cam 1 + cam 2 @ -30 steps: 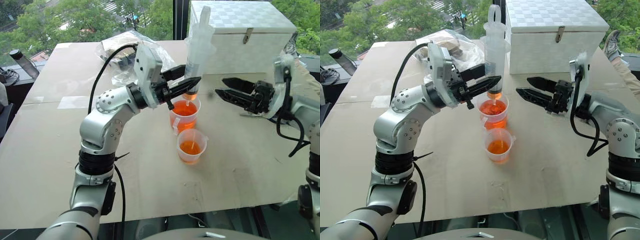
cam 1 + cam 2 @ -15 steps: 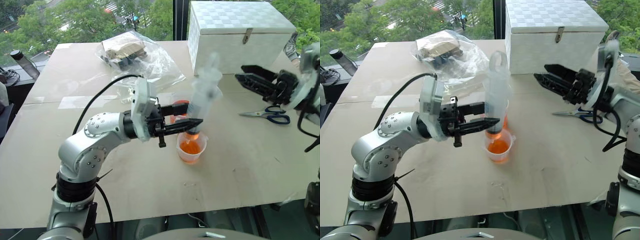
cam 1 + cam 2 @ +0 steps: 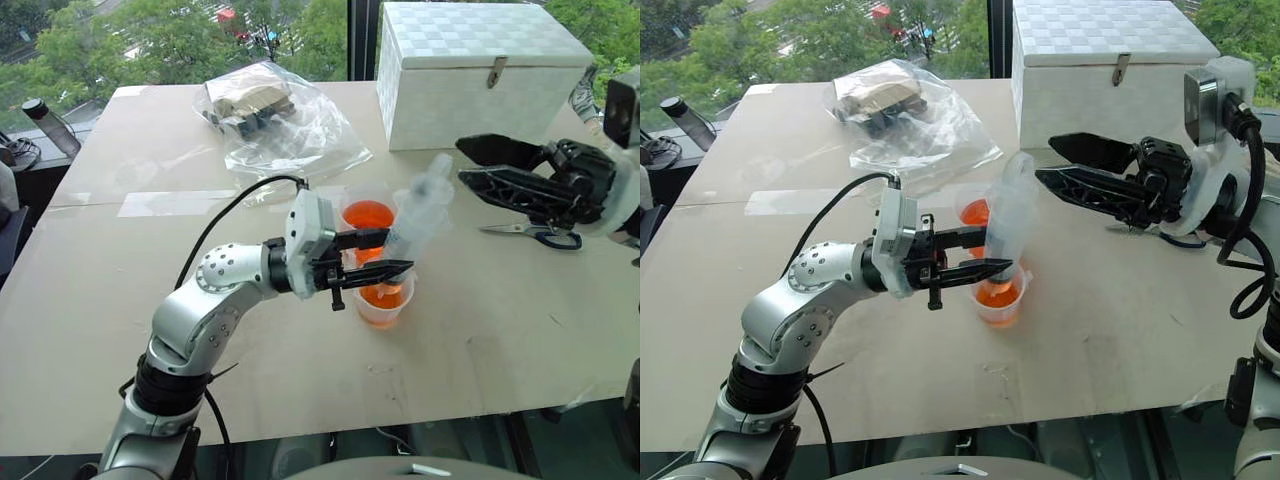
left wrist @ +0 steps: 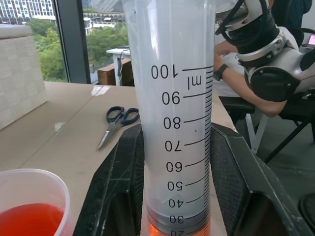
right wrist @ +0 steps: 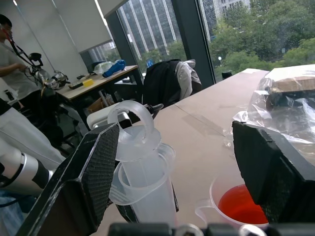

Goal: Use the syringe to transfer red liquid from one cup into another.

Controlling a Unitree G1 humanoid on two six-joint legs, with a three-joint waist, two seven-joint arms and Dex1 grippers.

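Counting 1 syringe (image 3: 415, 222) | 2 cups | 1 scissors (image 3: 540, 234) | 1 box (image 3: 480, 70)

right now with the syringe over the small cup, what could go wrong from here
The syringe leans toward the right gripper, with its tip over the smaller cup; it may dribble red liquid onto the table.
The left gripper grips it low on the barrel, so a push on the plunger by the open right gripper could tip it further.
The taller cup stands just behind and could get knocked.
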